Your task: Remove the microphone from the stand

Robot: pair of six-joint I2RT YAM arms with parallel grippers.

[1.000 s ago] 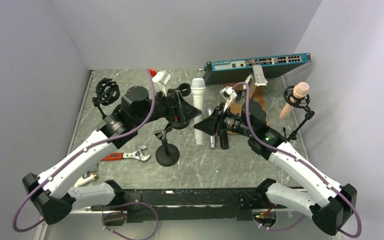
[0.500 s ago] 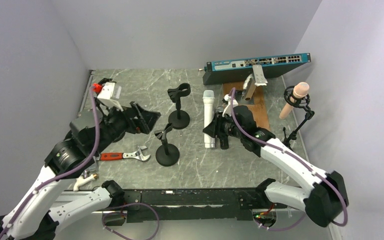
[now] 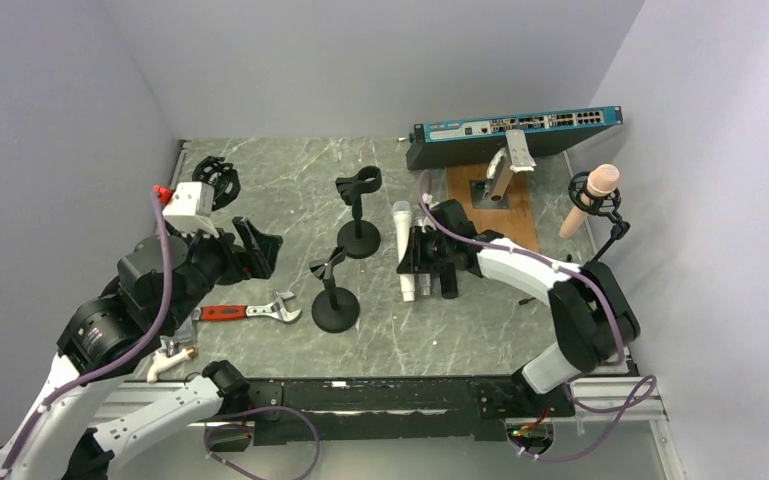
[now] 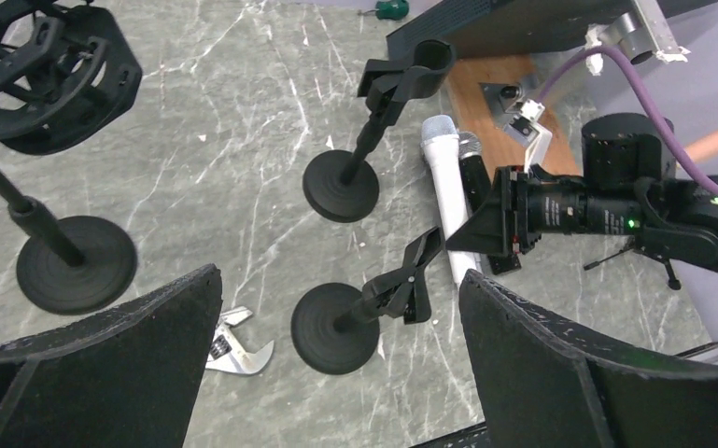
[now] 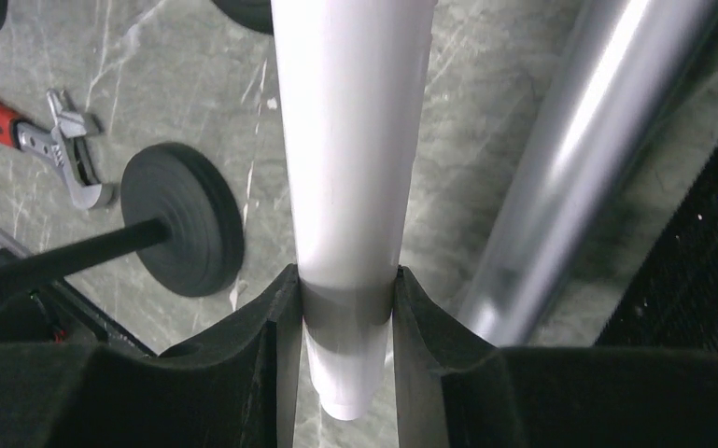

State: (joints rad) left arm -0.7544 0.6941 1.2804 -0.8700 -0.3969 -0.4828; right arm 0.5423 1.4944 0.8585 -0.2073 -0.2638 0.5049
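The white microphone [image 3: 401,228] is held lengthwise just above the table's middle, off any stand. My right gripper [image 3: 412,262] is shut on its lower body. In the right wrist view both pads press the white shaft [image 5: 350,140] near its tail, and the gripper [image 5: 347,322] is low over the table. The empty clip stand [image 3: 358,212] stands just left of the microphone; it also shows in the left wrist view [image 4: 373,140]. My left gripper [image 3: 256,246] is open and empty, drawn back to the left, with its jaws wide apart [image 4: 336,373].
A second clip stand [image 3: 333,298] is at front centre. A silver microphone [image 5: 560,168] and a black one [image 3: 449,282] lie right of the white one. A shock-mount stand [image 3: 216,176], a wrench [image 3: 252,311], a network switch [image 3: 516,128], a wooden board [image 3: 505,205] and a pink microphone on a stand [image 3: 590,195] are around.
My right gripper has carried the white microphone down towards the table, next to the other microphones. My left arm has pulled back from the stand to the left.
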